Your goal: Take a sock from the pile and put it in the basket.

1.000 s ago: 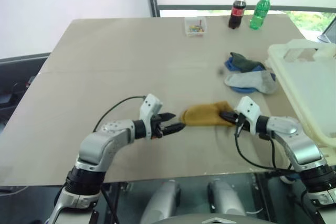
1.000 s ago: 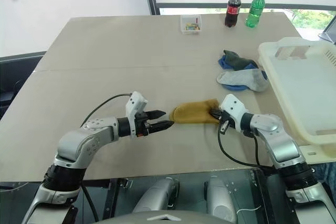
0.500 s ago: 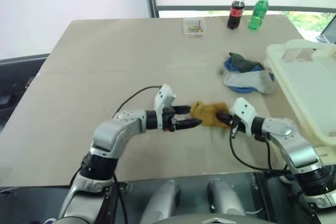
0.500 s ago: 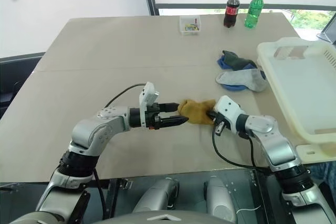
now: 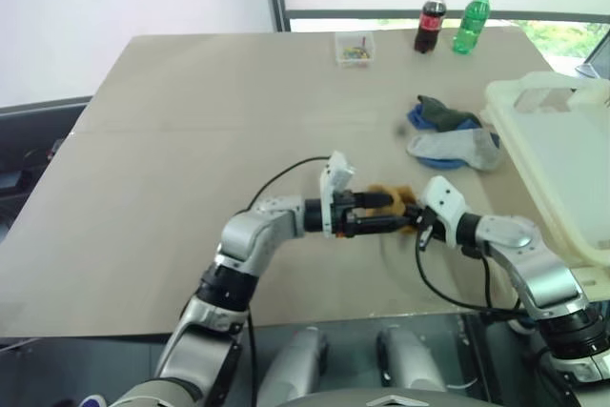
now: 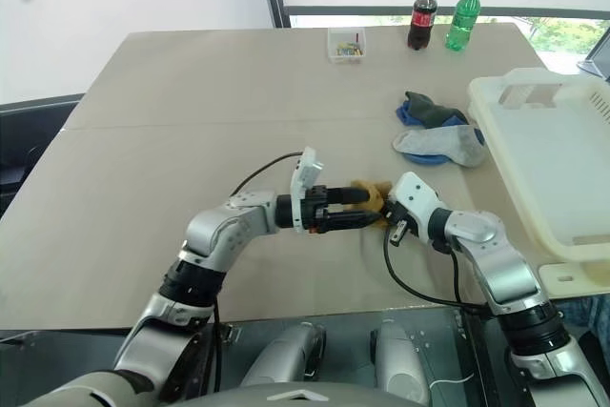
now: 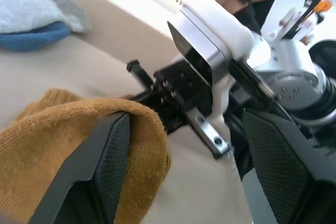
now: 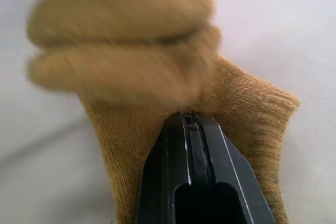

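Left claw (image 6: 367,207): jaws spread, one finger (image 7: 100,166) tucked under a fold of the mustard sock (image 6: 374,193). Sock: bunched on the worktop (image 6: 191,121) between both claws. Right claw (image 6: 389,210): clamped on the sock's end. Basket (image 6: 553,159): far right, nearer the right arm.

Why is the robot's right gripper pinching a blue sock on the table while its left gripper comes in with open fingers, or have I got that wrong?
One detail is off: the sock is not blue. The right gripper is shut on a mustard-yellow sock, as the right wrist view shows. The rest holds: it lies on the table, and the left gripper has open fingers.
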Robot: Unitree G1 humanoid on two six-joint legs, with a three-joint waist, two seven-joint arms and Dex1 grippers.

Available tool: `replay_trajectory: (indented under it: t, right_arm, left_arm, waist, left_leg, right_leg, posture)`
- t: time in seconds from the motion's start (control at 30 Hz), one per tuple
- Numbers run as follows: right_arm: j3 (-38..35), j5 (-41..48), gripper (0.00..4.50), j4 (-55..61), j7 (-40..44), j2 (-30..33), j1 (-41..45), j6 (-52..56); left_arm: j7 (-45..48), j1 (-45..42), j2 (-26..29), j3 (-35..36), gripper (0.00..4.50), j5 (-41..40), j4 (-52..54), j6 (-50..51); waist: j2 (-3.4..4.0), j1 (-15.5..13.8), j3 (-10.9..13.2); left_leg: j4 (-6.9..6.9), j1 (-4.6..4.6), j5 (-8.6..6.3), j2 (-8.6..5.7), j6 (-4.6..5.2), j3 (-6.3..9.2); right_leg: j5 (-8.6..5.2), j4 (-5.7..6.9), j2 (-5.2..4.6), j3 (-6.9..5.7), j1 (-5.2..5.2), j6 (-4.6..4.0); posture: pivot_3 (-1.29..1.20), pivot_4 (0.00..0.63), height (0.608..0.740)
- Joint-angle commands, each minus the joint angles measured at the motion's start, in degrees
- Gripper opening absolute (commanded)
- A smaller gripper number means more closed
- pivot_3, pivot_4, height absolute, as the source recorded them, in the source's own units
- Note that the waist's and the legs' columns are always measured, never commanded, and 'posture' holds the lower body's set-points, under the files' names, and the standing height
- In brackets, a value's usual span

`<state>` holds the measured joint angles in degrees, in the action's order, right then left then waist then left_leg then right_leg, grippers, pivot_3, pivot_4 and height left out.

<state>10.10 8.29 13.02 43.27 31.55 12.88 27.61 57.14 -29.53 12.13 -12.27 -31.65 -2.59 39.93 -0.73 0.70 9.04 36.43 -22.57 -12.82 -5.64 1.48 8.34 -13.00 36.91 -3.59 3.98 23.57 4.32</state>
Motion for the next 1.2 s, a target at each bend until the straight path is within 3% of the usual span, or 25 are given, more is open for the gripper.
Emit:
replay_trajectory:
  t: [0.03,0.2,0.53,0.67,1.0,1.2]
  right_arm:
    - [-3.43,4.27,0.06,3.84,-0.88,-1.44,-0.09,3.98]
    - [-7.75,9.60,0.06,6.23,-2.32,-3.01,1.21,9.52]
    - [-10.87,15.54,0.06,8.40,-4.37,-3.89,1.77,14.56]
    - [-11.27,14.50,0.06,7.81,-6.46,-3.29,2.24,14.36]
    - [-9.84,6.64,0.06,11.53,-10.00,5.03,-2.35,13.39]
    - [-12.59,6.03,0.06,15.40,-12.25,6.25,-4.82,16.03]
  left_arm:
    - [0.00,-1.52,-2.23,-0.18,3.52,0.19,-1.80,-1.84]
    - [-1.40,-2.37,-5.51,-0.28,3.52,1.77,-5.51,-3.44]
    - [-2.72,-1.46,-6.39,0.03,3.52,3.43,-6.05,-5.56]
    - [-3.35,-2.09,-8.18,-0.27,3.52,4.43,-8.41,-7.28]
    - [-5.39,-3.73,-15.70,-0.51,3.52,8.22,-19.70,-13.37]
    - [-7.68,-6.61,-18.62,-0.16,3.52,11.91,-28.07,-16.51]
  waist:
    - [0.00,0.05,0.01]
    - [0.01,-0.13,0.02]
    - [0.01,-0.09,0.03]
    - [0.01,-0.13,0.03]
    - [0.01,-0.54,0.03]
    - [0.01,-0.85,0.03]
  left_leg:
    - [0.00,-0.01,0.00,0.00,0.00,0.00]
    - [0.01,-0.05,0.00,-0.03,0.00,0.03]
    - [0.01,-0.09,0.00,-0.05,0.01,0.04]
    - [0.02,-0.10,0.00,-0.07,0.01,0.04]
    - [0.03,-0.17,0.00,-0.11,0.01,0.06]
    - [0.06,-0.17,0.00,-0.12,0.02,0.06]
  right_leg:
    - [0.00,0.00,0.00,0.00,0.01,0.00]
    - [0.00,0.00,0.00,-0.02,0.01,0.00]
    - [0.00,-0.02,-0.01,-0.03,0.05,0.01]
    - [0.00,-0.02,0.01,-0.04,0.04,0.01]
    - [-0.01,-0.03,0.01,-0.10,0.05,0.03]
    - [-0.01,-0.03,0.01,-0.11,0.04,0.04]
  posture:
    - [0.00,0.150,0.739]
    - [0.00,0.150,0.739]
    - [0.00,0.150,0.739]
    - [0.00,0.150,0.739]
    - [0.00,0.150,0.739]
    - [0.00,0.150,0.739]
